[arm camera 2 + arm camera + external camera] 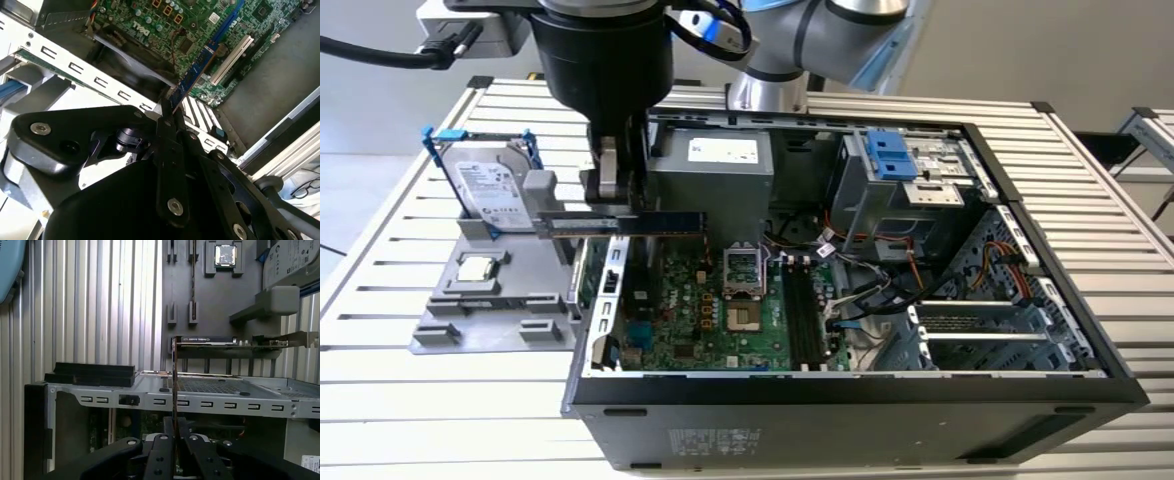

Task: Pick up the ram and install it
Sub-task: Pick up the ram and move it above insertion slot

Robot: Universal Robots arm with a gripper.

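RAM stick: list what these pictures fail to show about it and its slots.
1. Exterior view: the hand covers the middle of the slim blue-green RAM stick.
2. First wrist view: that stick stands edge-on, so its faces are hidden.
3. Exterior view: the long black motherboard slots are too small to tell how their latches stand.

The arm (781, 45) is showing silver-grey rounded joints with a pale blue cap, a fat black cylinder (604, 50) capping its wrist. A thick black cable (374, 50) and a thinner black cable (710, 30) are hanging off it. Silver screws (40, 129) are dotting the matte black links of the gripper (167, 115).
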